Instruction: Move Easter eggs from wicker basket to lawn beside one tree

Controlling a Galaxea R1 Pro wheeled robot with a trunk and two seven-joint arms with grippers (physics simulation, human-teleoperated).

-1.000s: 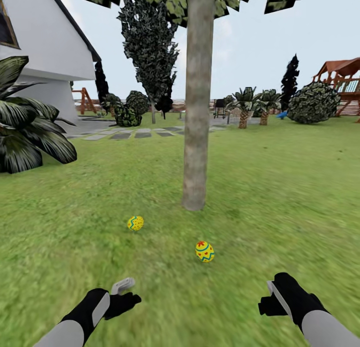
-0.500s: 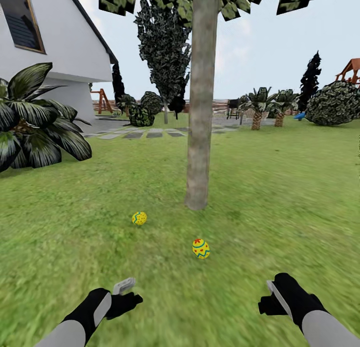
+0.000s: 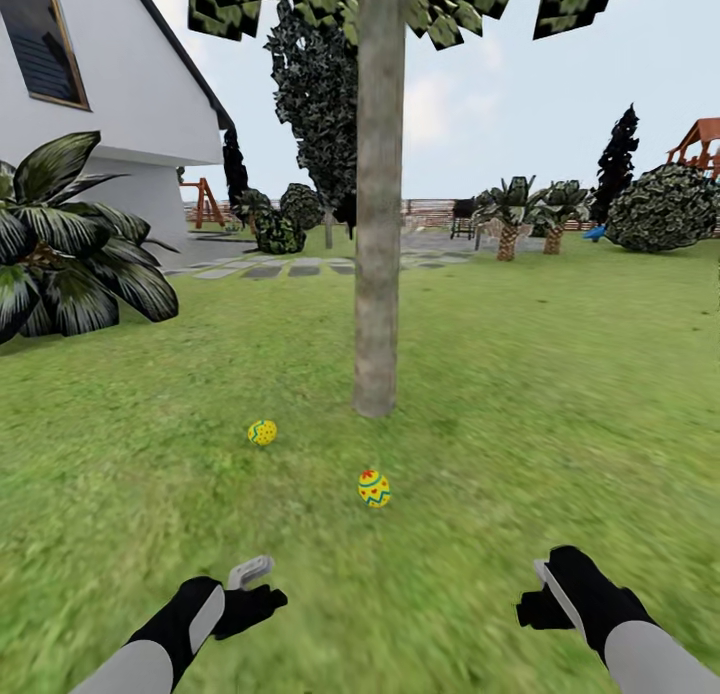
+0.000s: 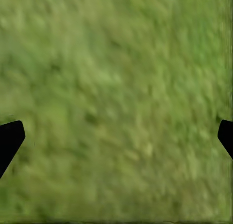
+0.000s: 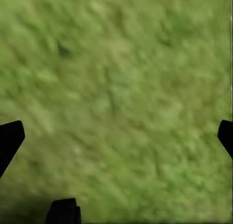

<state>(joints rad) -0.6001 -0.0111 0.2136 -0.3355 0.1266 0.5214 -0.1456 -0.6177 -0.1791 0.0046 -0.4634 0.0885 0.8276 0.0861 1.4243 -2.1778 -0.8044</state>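
facing you, two easter eggs lie on the lawn beside the tree; your left gripper and right gripper hang spread apart, holding nothing.

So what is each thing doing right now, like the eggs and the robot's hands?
Egg nearer the robot: lying on the lawn, near the tree, not held.
Egg farther left: lying on the grass beside the same tree.
Left gripper: open, holding nothing, over grass.
Right gripper: open, holding nothing, over grass.
Tree: standing upright.
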